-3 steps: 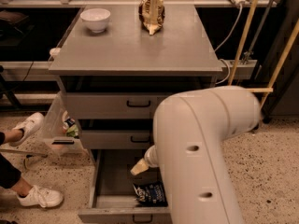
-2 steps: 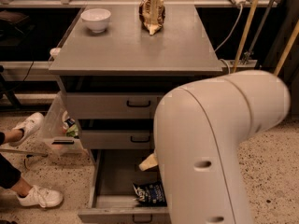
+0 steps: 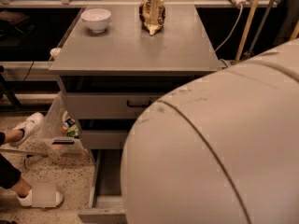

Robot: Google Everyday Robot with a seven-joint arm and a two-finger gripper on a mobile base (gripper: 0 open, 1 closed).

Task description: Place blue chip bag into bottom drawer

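bottom drawer (image 3: 108,178): open, lowest under the bench (image 3: 135,45).
arm (image 3: 219,148): screens the drawer's right part.
blue chip bag, claw: hidden behind arm; bearing and grip cannot be told.

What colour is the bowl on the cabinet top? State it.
White. The bowl shows best in the camera view; the end effector is not in view.

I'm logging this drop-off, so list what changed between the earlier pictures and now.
The robot arm has swung closer, filling the lower right and hiding the end effector and the blue chip bag, which earlier lay in the bottom drawer. Unchanged: the bottom drawer is open, and the white bowl and brown chip bag sit on the cabinet top.
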